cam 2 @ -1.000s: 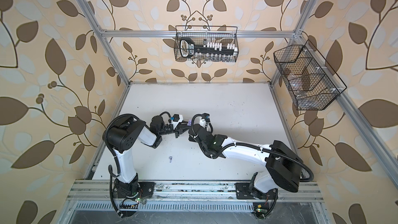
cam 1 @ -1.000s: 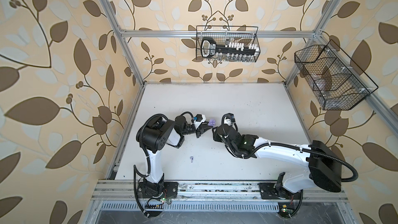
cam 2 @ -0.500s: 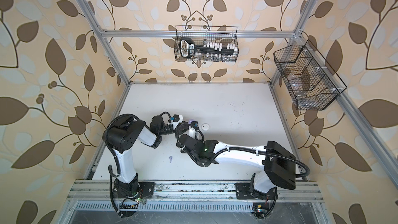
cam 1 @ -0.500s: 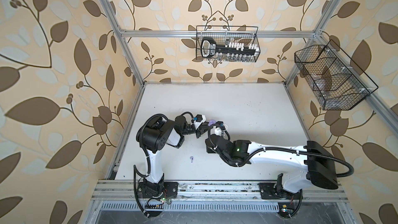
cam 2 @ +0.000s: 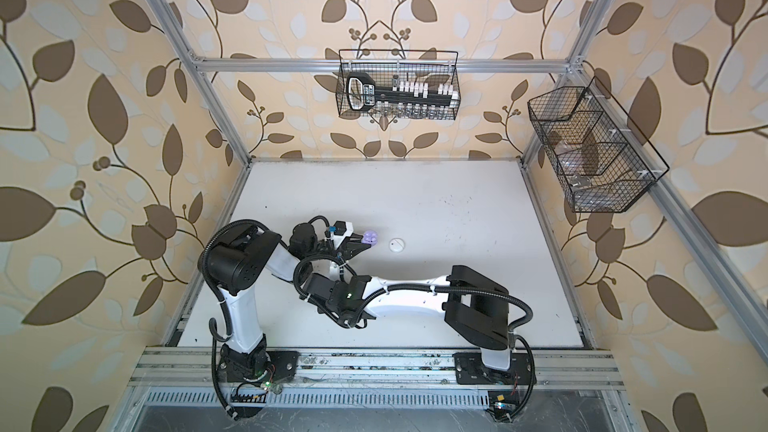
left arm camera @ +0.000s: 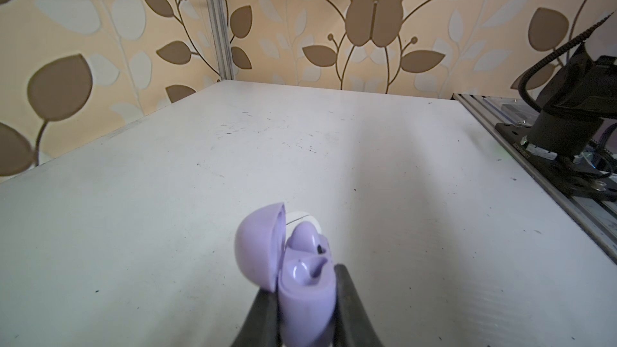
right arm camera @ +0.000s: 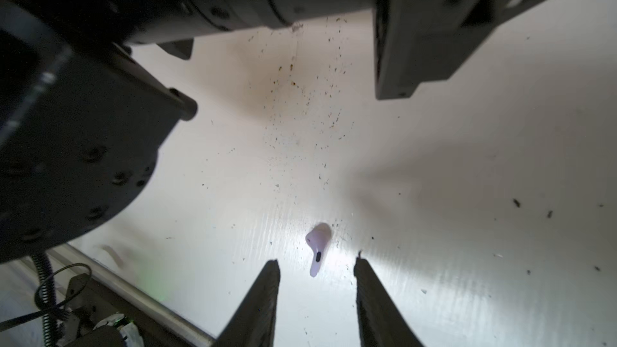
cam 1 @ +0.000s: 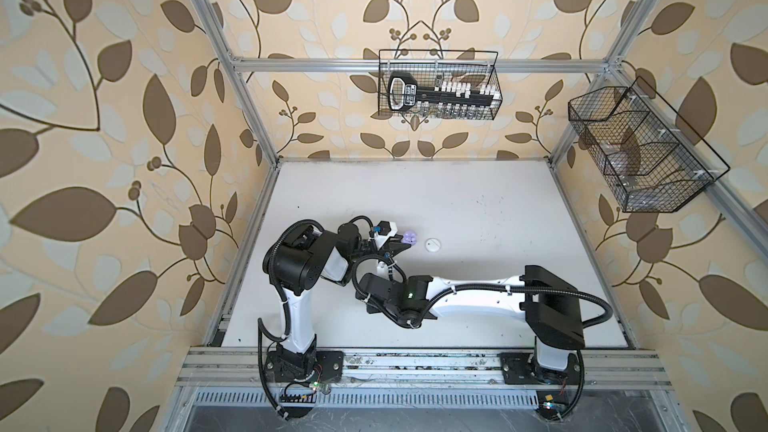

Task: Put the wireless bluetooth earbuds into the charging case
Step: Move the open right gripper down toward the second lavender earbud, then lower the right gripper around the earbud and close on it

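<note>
On the counter, one lavender earbud lies loose below the released right hand, while the left hand grasps the open lavender charging case, a second earbud apparently already seated.

Left gripper gripping lavender case, round white case just beside (on white table)

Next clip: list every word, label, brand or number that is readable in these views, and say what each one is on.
No text can be read in any view.
"(unreadable)": a pale label on the black-handled holder in the back wire basket, too small and blurred to read.
No lettering shows on the lavender charging case, the white case or the lavender earbud.
</note>
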Controlling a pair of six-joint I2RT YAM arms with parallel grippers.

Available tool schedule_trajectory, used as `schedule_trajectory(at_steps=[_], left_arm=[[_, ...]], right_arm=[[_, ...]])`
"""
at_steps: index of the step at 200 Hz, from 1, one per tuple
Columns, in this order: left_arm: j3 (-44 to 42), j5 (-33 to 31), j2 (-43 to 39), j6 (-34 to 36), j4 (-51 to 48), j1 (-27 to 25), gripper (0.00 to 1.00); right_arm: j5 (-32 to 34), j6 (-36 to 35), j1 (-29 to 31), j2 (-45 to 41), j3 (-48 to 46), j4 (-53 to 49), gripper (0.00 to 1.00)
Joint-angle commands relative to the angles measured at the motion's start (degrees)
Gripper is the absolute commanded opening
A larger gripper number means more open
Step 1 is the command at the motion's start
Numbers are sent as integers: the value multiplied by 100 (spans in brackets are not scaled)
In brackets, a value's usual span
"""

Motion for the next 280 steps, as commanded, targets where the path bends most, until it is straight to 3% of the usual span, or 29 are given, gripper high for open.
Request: schedule_trajectory(at_steps=[1,66,280], left_arm=[[-67,180,-54,103,367,59,8],[-60,186,-54,109,371,59,8],[-64,197,-54,108,371,59,9]], right_arm=[[-232,158,77,303,305,-261,37],[-439,177,154,940,827,-547,33],[-281,-347,80,1664,1590,-1308,32]])
